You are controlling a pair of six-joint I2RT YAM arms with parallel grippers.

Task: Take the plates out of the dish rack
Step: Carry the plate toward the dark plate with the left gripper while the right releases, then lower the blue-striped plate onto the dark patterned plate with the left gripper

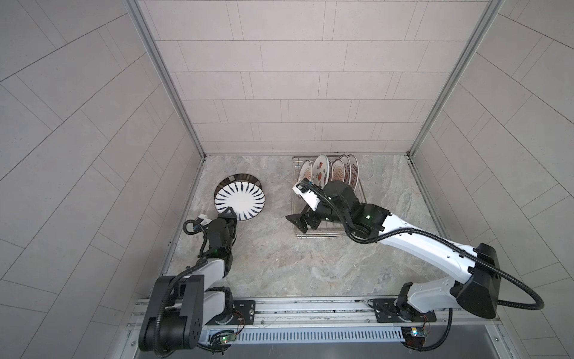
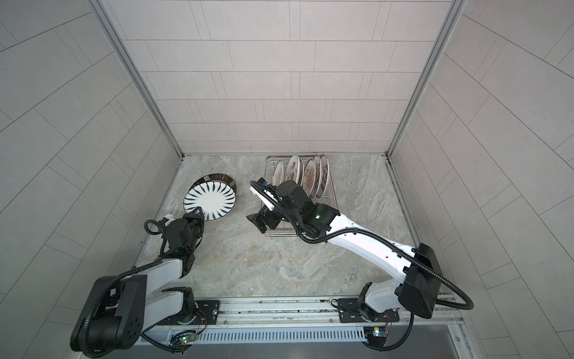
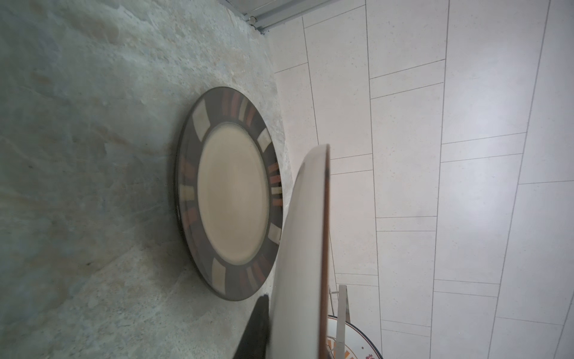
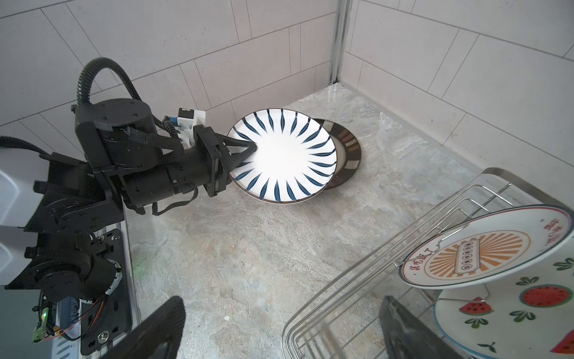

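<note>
Five plates (image 1: 321, 171) (by my count) stand on edge between the prongs of the dish rack (image 4: 509, 172), at 1 o'clock on the surface (image 1: 279, 264). Toward 10 o'clock the left end effector (image 1: 230, 214) pinches the blue-stroke plate (image 1: 239, 198) by its near rim, tilted low over the flat brown-rimmed plate (image 3: 233, 192), likely to stack it. Jaws wide and empty, the right end effector (image 1: 300, 223) sits at the rack's 7 o'clock corner. Red Chinese characters ring the sunburst plate (image 4: 475, 248); I cannot read them surely.
</note>
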